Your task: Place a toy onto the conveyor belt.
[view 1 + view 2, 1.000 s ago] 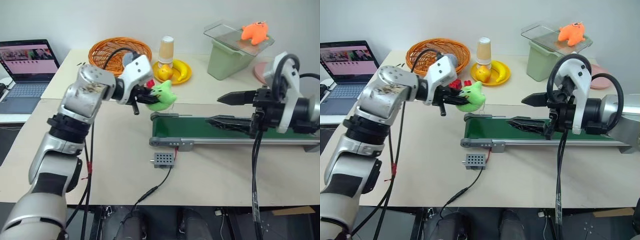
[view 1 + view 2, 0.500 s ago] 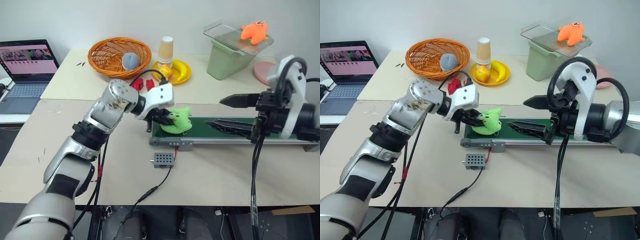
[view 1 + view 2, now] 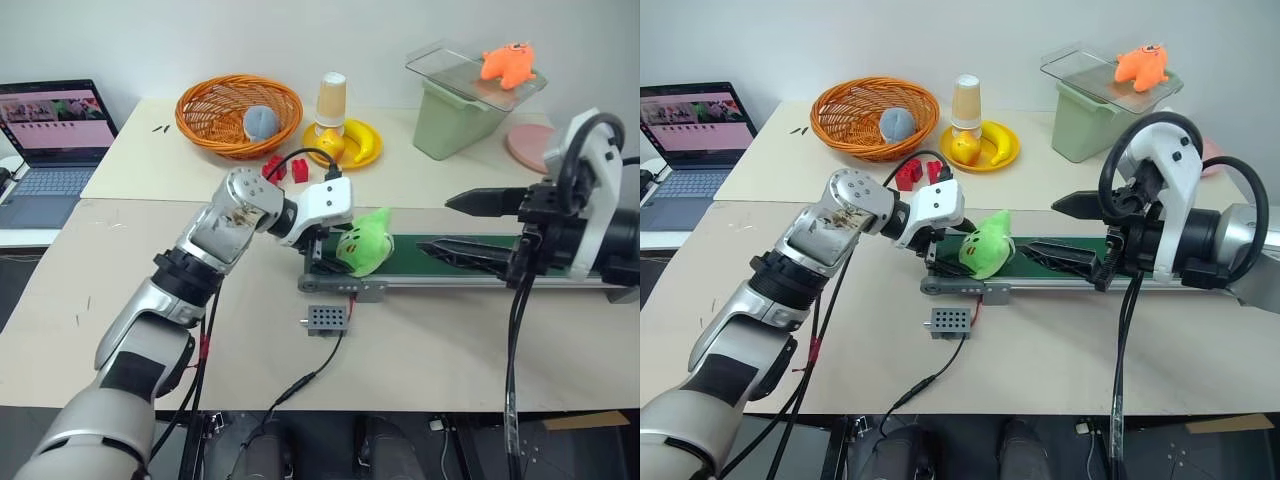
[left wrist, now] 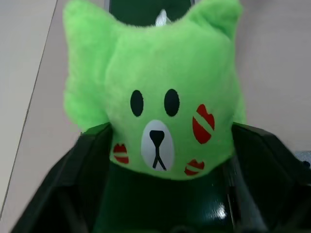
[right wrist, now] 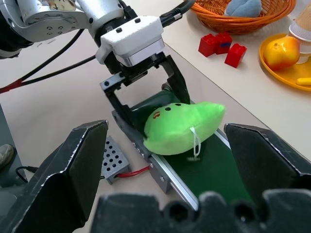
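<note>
A bright green plush toy (image 3: 362, 241) with a bear face lies on the left end of the dark-green conveyor belt (image 3: 455, 270), leaning a little. My left gripper (image 5: 153, 104) is open, its black fingers (image 5: 118, 103) standing one on each side of the toy. The left wrist view has the toy (image 4: 155, 97) close up between those fingers. My right gripper (image 3: 435, 224) hangs open over the middle of the belt, to the right of the toy, with nothing in it. A red wire (image 3: 350, 298) runs to the small grey control box (image 3: 327, 319) in front of the belt.
At the back stand an orange basket (image 3: 215, 100) with a grey-blue toy (image 3: 262, 121), red bricks (image 3: 285, 168), a yellow plate (image 3: 365, 150) with fruit, a paper cup (image 3: 333, 98), and a pale green bin (image 3: 450, 125) with an orange toy (image 3: 508, 62) on its lid. A laptop (image 3: 55, 140) sits far left.
My left arm carried the green toy down and to the right onto the belt's left end, then its fingers opened and let the toy go. The right gripper kept still.
</note>
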Robot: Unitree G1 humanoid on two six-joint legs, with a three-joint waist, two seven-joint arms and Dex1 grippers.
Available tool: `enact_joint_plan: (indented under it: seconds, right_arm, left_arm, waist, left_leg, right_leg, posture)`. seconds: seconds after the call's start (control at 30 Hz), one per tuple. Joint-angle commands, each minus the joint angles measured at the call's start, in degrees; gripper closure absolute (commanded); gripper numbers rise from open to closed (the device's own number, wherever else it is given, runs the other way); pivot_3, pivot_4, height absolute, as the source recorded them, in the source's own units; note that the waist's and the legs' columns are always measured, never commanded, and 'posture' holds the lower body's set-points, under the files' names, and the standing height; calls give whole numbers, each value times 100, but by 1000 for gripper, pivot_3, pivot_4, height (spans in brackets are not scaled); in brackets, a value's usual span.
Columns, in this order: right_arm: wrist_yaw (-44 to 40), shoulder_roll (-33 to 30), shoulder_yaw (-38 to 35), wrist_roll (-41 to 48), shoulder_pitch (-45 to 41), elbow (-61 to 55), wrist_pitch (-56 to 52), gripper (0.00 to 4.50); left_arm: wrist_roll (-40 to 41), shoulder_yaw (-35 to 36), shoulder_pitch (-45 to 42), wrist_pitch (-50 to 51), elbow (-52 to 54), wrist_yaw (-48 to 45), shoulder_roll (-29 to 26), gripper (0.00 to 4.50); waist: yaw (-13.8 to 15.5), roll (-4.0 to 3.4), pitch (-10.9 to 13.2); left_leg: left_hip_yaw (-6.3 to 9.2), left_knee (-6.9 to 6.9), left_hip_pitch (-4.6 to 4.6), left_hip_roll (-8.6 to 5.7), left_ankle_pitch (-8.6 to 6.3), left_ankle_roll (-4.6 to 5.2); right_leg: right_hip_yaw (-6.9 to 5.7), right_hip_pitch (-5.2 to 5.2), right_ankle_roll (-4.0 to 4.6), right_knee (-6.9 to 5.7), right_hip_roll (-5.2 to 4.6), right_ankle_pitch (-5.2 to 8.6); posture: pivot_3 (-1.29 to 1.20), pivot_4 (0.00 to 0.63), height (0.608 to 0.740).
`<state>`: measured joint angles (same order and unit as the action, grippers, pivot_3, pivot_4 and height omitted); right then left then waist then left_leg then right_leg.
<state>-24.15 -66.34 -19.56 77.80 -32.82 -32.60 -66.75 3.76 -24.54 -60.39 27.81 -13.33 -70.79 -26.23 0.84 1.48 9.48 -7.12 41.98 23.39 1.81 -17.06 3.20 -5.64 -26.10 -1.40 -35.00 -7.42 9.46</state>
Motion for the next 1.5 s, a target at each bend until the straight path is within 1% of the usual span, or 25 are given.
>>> enact_joint_plan:
  seconds: [0.03, 0.23, 0.4, 0.47, 0.63, 0.73, 0.83, 0.87, 0.93, 1.03, 1.1, 1.2, 1.37, 1.5]
  right_arm:
    - [-29, -98, -164, -10, -70, -11, 178, 0]
    - [-115, -114, -126, -72, -112, 40, 202, 0]
    - [-206, -166, -121, -94, -119, 66, 191, 0]
    - [-271, -216, -156, -121, -85, 71, 176, 0]
    - [-526, -421, -320, -309, 167, 97, 138, 0]
    - [-765, -558, -397, -634, 425, 116, 194, 0]
    - [-1043, -672, -404, -1130, 693, 178, 356, 0]
    - [-1145, -709, -408, -1285, 770, 206, 418, 0]
    - [-1380, -804, -397, -1628, 890, 301, 591, 0]
    - [-1642, -824, -362, -1895, 723, 637, 809, 0]
    - [-1740, -750, -372, -1883, 553, 819, 848, 0]
    - [-1886, -512, -514, -1569, 382, 1122, 743, 0]
    - [-1972, -371, -577, -1455, 276, 1336, 646, 0]
    - [-1972, -374, -536, -1473, 204, 1388, 633, 0]
  left_arm:
    - [148, 364, -321, 230, 192, 139, 77, 41]
    - [151, 545, -446, 339, 180, 320, 113, 41]
    - [273, 811, -485, 668, 394, 404, -31, 41]
    - [326, 947, -479, 858, 487, 425, -167, 41]
    - [862, 1492, -382, 1658, 850, 395, -573, 41]
    - [1163, 1822, -131, 1808, 1134, 312, -918, 41]
    - [1558, 2402, 109, 1813, 1269, 517, -974, 41]
    - [1631, 2491, 192, 1802, 1341, 543, -1026, 41]
    - [1659, 2490, 491, 1678, 1591, 499, -1207, 41]
    - [1719, 2521, 1105, 1416, 2043, 495, -1392, 41]
    - [1752, 2567, 1334, 1254, 2194, 585, -1400, 41]
    - [1828, 2668, 1550, 1362, 2336, 812, -1414, 41]
    - [2139, 2839, 1643, 1515, 2498, 991, -1389, 41]
    - [2302, 2870, 1646, 1561, 2526, 1192, -1344, 41]
  waist:
    - [-1, 0, 0]
    - [3, 0, 0]
    - [-2, 0, 0]
    - [-5, 0, 0]
    - [-14, 0, 0]
    - [-13, 0, 0]
    - [-6, 0, 0]
    - [0, 0, 0]
    - [0, 0, 0]
    - [-13, -1, 0]
    - [-14, -1, 0]
    - [-7, 0, 0]
    - [2, 0, 0]
    - [-1, 0, 0]
  left_leg:
    - [0, 0, 0, 0, 0, 0]
    - [1, 0, 2, -1, -1, 2]
    - [0, 1, 2, 0, -1, 1]
    - [0, 1, 1, 1, -1, 1]
    - [0, 1, 0, 3, 0, 0]
    - [-1, 1, 0, 2, 0, 0]
    - [-3, 1, -4, 3, 1, -2]
    - [-2, 2, -5, 3, 1, -2]
    - [-2, 7, -4, 2, 1, -3]
    - [-7, 3, -9, 1, 1, -3]
    - [-10, 5, -10, 1, 2, -3]
    - [-11, 7, -13, 3, 4, -7]
    - [-10, 5, -11, 0, 2, -5]
    - [-11, 4, -11, 1, 2, -5]
  right_leg:
    - [0, 0, 0, 0, 0, 0]
    - [0, 0, -1, -1, 0, -1]
    - [0, 0, -2, 0, 0, -1]
    - [0, 0, -2, -1, 0, -1]
    - [0, -1, -3, -1, 0, -1]
    - [2, 0, -3, -3, 0, 0]
    - [3, 1, -4, -2, 0, 0]
    - [3, 1, -4, -2, 0, 0]
    - [3, 1, -5, 0, -1, 1]
    - [8, 2, -6, -1, -1, 1]
    - [8, 2, -5, 1, -1, 1]
    - [8, 3, -4, 2, -1, 0]
    - [9, 4, -4, 2, -1, 0]
    - [8, 4, -5, 2, -1, 0]
  posture:
    - [0, 150, 734]
    - [0, 150, 734]
    - [0, 150, 734]
    - [0, 150, 734]
    - [0, 150, 734]
    - [0, 150, 734]
    - [0, 150, 734]
    - [0, 150, 734]
    - [0, 150, 734]
    - [0, 150, 734]
    - [0, 150, 734]
    - [0, 150, 734]
    - [0, 150, 734]
    - [0, 150, 734]
